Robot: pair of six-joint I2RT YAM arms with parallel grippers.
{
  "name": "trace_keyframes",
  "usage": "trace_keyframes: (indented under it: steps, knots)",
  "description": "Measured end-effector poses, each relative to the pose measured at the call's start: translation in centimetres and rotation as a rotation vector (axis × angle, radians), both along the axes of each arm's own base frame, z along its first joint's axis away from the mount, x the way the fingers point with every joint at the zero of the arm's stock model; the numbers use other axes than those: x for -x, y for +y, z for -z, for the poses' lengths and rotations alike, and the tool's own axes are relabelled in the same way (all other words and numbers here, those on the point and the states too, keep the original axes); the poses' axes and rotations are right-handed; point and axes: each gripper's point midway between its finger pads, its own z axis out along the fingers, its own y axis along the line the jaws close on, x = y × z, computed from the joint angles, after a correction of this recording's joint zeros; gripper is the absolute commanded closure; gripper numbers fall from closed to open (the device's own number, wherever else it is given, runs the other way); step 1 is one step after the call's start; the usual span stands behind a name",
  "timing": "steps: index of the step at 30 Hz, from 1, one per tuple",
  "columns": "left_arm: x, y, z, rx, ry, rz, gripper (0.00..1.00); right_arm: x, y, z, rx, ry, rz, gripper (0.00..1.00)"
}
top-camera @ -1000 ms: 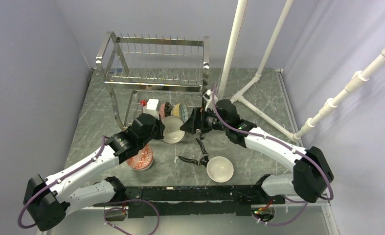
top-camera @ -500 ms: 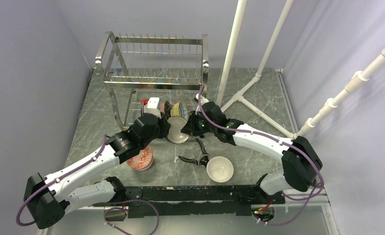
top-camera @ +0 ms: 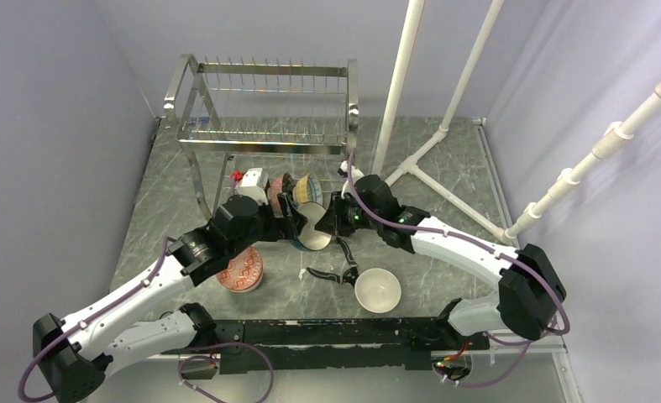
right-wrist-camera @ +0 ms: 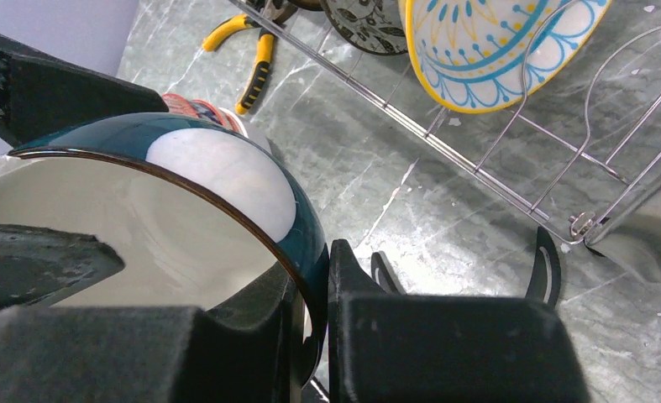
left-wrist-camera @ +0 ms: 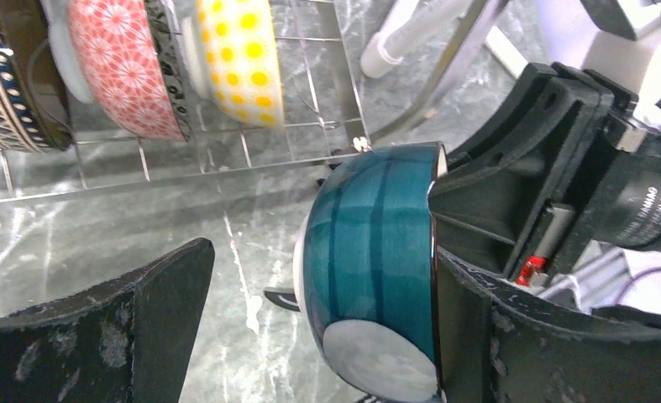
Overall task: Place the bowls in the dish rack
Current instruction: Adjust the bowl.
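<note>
Two bowls sit nearest you on the table, a white one (top-camera: 377, 290) and a red-patterned one (top-camera: 243, 270) partly hidden under the left arm, with a black tool (top-camera: 337, 270) between them; leave all of these for later. Just beyond, the teal bowl (left-wrist-camera: 369, 260) is up off the table on its edge. Your right gripper (right-wrist-camera: 314, 277) is pinched on its rim, one finger inside and one outside. Your left gripper (top-camera: 286, 220) is spread wide, a finger on either side of the bowl and neither touching it, so the weight looks to be on the right alone. Draw the left arm straight back along its own line before you swing the right, or a finger may clip the bowl and twist it in that thin rim grip. Then carry the bowl on edge toward the dish rack (top-camera: 259, 145), whose lower tier just behind already holds a row of standing bowls (top-camera: 297, 189). Aim for the free prongs beside the yellow-and-blue one (right-wrist-camera: 495, 50), lower slowly, and open only when the wire takes the weight. Both arms reach forward low from their bases and meet in front of the rack, wrists turned inward to face each other, the right elbow out to the right.
</note>
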Motion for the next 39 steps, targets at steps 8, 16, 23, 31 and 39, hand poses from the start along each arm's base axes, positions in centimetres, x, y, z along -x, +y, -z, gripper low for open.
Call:
trace_keyframes:
  steps: [8, 16, 23, 31, 39]
  knots:
    - [2.4, -1.6, 0.4, 0.141, 0.083, 0.079, 0.06, 0.6, -0.5, -0.3, -0.010, -0.022, -0.018, 1.00]
    - [3.8, -3.7, 1.2, 0.241, 0.192, 0.153, 0.11, 0.8, -0.6, -1.2, -0.029, -0.044, -0.029, 1.00]
    - [3.8, -4.9, 1.0, 0.317, 0.206, 0.185, 0.21, 1.1, -0.3, -1.6, -0.047, -0.049, -0.053, 1.00]
    - [3.7, -5.3, 0.6, 0.349, 0.199, 0.195, 0.29, 0.9, -0.4, -1.5, -0.039, -0.054, -0.043, 1.00]
    - [3.4, -4.8, 1.2, 0.325, 0.217, 0.180, 0.14, 0.8, -0.6, -1.2, -0.025, -0.052, -0.036, 1.00]
